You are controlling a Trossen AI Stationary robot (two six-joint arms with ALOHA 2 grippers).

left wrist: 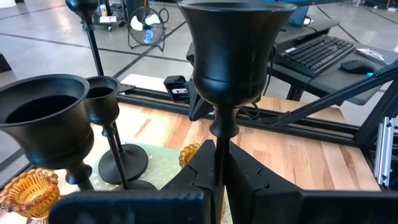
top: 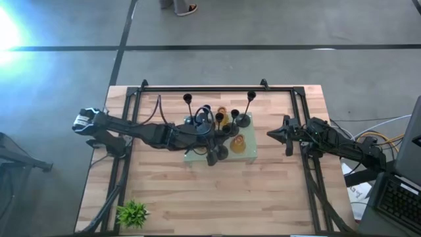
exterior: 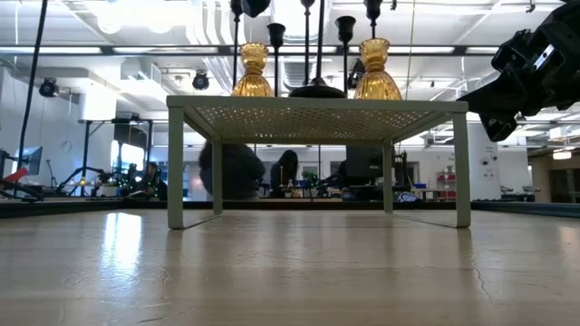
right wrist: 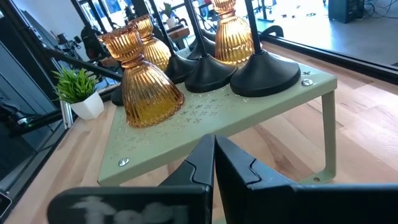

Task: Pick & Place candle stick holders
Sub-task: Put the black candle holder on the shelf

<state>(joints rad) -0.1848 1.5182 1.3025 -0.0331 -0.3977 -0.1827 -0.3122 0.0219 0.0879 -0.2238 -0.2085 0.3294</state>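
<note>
We looked straight down on a wooden table (top: 217, 191) with a dark arm reaching in from each side. Near its middle stood a small pale green stand (exterior: 317, 113), a perforated shelf on four thin legs. On that shelf were the candle holders: black ones (right wrist: 264, 71) with round domed bases and thin stems of differing heights, and amber glass ones (right wrist: 140, 84) with ribbed, bell-shaped bodies. From table height we saw two amber holders upright on the shelf, one toward each end, with black stems rising between them and out of the top of the picture.

The left gripper (left wrist: 219, 168) reached over the stand from the left side of the table. Its two fingers were clenched on the thin stem of a tall black holder (left wrist: 233, 56), just below the cup. Close beside that one stood two more black cups, and a small amber cup (left wrist: 28, 193) sat lower down near them.

The right gripper (right wrist: 214, 152) waited beside the right end of the stand, apart from it, with its fingers pressed together and holding nothing. From its own camera, the nearest amber holder stood near a corner of the shelf, and the black domed bases sat side by side behind it.

A small green plant (top: 133, 212) in a white pot stood at the table's near left corner, well apart from the stand.
</note>
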